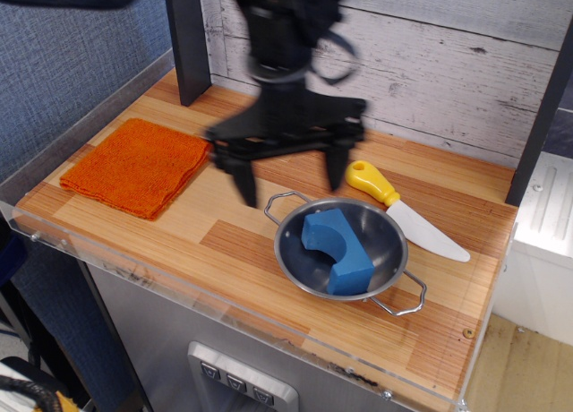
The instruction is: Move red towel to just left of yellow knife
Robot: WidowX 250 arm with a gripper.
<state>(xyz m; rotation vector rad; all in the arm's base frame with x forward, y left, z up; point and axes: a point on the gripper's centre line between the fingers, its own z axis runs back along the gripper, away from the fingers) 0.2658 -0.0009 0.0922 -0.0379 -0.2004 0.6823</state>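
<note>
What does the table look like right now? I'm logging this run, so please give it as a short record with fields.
gripper: open, empty, blurred by motion, above bare wood between towel and bowl
red towel: folded flat, at the table's left end, untouched
yellow knife: lying behind and right of the bowl, handle toward the wall
steel bowl: near the front edge, holding a blue block
towel to knife: far apart, bowl and gripper between them
task state: towel not yet moved
</note>
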